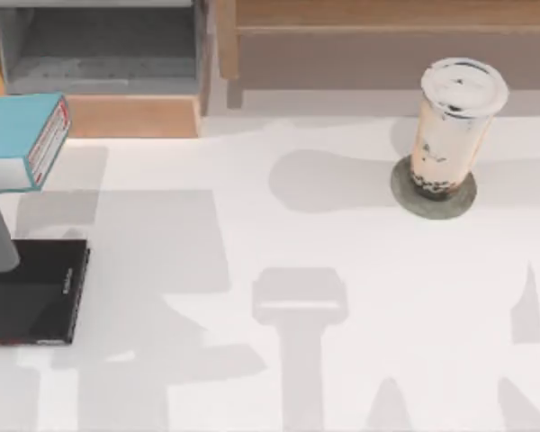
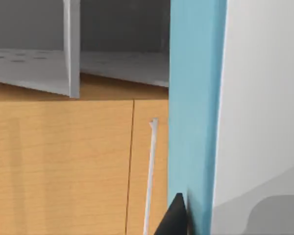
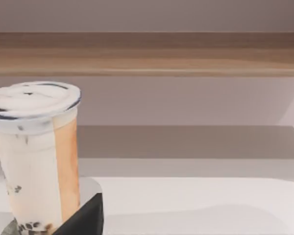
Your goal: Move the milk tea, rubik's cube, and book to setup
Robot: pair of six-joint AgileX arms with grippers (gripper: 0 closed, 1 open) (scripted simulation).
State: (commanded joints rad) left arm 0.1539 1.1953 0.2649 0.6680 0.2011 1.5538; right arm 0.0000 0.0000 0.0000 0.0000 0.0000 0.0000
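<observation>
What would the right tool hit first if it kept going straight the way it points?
Probably the milk tea: the cup stands close ahead in the right wrist view, slightly off to one side, on its grey disc. If the tool slips past it, the wooden shelf behind comes next. Depth is unclear.

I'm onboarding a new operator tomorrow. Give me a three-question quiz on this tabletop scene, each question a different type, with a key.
1. True or false: the milk tea lies on its side.
2. What does the milk tea stand on? A) black book B) grey disc C) wooden shelf
3. Fill in: the teal book is at the table's ____ edge in the top view, beyond the black book.

Key: 1 false, it stands upright; 2 B, the grey disc; 3 left.
</observation>
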